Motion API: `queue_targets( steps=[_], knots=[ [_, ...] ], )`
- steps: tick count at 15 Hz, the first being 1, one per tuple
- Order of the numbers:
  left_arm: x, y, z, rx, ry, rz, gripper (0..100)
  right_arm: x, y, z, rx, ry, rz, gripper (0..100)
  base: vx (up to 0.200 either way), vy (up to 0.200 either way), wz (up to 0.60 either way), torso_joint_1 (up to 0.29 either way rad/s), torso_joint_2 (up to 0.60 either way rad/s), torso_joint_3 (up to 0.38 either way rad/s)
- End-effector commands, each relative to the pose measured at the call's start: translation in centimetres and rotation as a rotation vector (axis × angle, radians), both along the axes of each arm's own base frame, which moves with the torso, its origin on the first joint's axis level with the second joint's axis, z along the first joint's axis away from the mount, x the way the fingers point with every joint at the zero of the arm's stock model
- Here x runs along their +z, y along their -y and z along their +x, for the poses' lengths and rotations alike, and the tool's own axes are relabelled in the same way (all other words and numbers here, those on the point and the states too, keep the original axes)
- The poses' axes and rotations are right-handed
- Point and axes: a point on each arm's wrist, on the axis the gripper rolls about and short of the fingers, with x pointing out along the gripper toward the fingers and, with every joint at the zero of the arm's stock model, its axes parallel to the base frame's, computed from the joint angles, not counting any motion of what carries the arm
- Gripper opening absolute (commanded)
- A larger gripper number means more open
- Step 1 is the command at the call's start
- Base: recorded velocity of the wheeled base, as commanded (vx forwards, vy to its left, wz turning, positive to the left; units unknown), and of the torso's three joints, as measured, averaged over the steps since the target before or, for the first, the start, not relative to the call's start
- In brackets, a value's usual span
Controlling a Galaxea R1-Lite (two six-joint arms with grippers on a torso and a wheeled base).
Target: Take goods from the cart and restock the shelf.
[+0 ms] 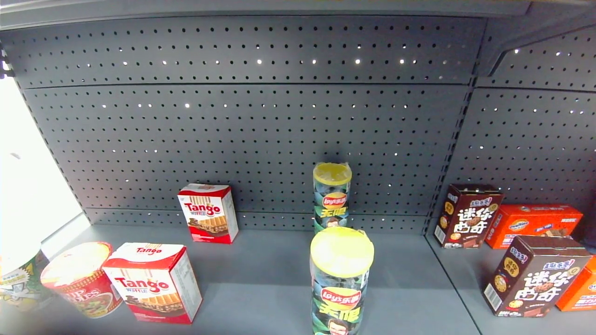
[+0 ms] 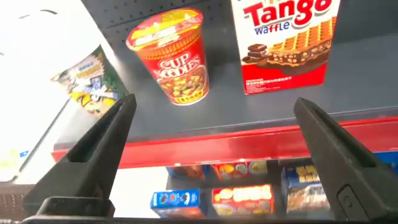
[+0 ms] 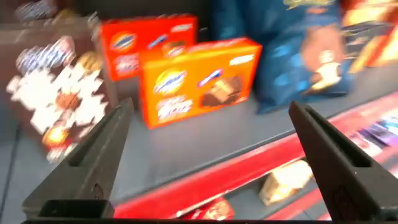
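Observation:
The grey shelf (image 1: 260,260) holds two wafer boxes (image 1: 156,281) (image 1: 208,212), a red cup of noodles (image 1: 84,278) and two yellow-lidded chip cans (image 1: 341,284) (image 1: 331,195). My left gripper (image 2: 214,102) hovers open and empty in front of the shelf's red front edge (image 2: 249,140), facing the noodle cup (image 2: 177,56) and a wafer box (image 2: 286,43). My right gripper (image 3: 211,106) is open and empty too, before the orange boxes (image 3: 196,78) and a brown box (image 3: 56,93).
Brown boxes (image 1: 535,274) (image 1: 467,215) and orange boxes (image 1: 533,225) fill the right bay beyond a divider. A green-labelled cup (image 1: 18,279) stands at the far left. A blue bag (image 3: 298,50) lies beside the orange boxes. More goods (image 2: 236,198) sit on the shelf below.

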Motion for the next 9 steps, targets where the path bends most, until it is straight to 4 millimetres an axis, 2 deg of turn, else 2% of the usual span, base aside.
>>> queue_targets(
  steps=[1,3,7,9],
  knots=[
    [-0.82,-0.05,-0.32,0.008,0.066,-0.075,100,-1.23,-0.06,-0.64,0.142,0.040,0.040,100,0.000,0.000,0.00,0.000,0.00,0.000],
    [-0.82,-0.04,-0.32,0.002,0.067,-0.106,100,-1.52,-0.14,-0.62,0.177,0.009,0.032,100,0.000,0.000,0.00,0.000,0.00,0.000],
    [-0.83,0.18,-0.32,-0.101,0.060,-0.001,100,-1.67,-0.13,-0.63,0.173,-0.006,0.033,100,0.000,0.000,0.00,0.000,0.00,0.000],
    [-0.83,0.17,-0.32,-0.099,0.060,-0.008,100,-1.67,-0.13,-0.62,0.175,-0.005,0.035,100,-0.200,0.000,0.00,0.000,0.00,0.002]
  ],
)
